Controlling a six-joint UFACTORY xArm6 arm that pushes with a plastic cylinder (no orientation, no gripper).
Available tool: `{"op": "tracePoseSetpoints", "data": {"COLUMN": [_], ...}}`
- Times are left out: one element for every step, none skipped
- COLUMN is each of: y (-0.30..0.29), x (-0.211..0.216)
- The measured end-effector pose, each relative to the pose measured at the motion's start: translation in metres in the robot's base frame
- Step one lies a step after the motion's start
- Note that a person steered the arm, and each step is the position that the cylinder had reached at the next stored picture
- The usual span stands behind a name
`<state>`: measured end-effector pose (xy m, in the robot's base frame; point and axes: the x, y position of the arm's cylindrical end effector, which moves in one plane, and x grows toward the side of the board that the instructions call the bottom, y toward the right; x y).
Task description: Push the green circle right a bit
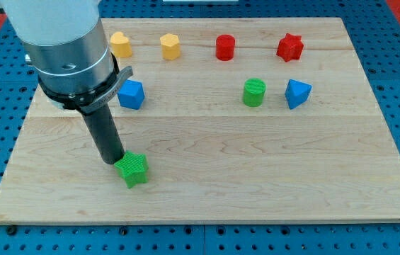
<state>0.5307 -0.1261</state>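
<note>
The green circle (254, 92) stands on the wooden board (256, 163), right of centre in the upper half. A blue triangle-like block (297, 93) is close on its right. My tip (115, 160) is far to the view's left and lower, touching the upper left edge of a green star block (133, 169). The rod rises from there to the grey arm body at the view's top left.
A blue block (132, 94) sits by the arm's collar. Along the view's top stand a yellow block (120, 44), a yellow hexagon (170, 46), a red cylinder (225, 47) and a red star (290, 47). A blue pegboard surrounds the board.
</note>
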Motion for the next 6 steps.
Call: {"op": "tracePoseSetpoints", "data": {"y": [0.036,0.032,0.138,0.135,0.163,0.226], "x": [0.018,-0.008,-0.075,-0.113,-0.151,-0.166]}}
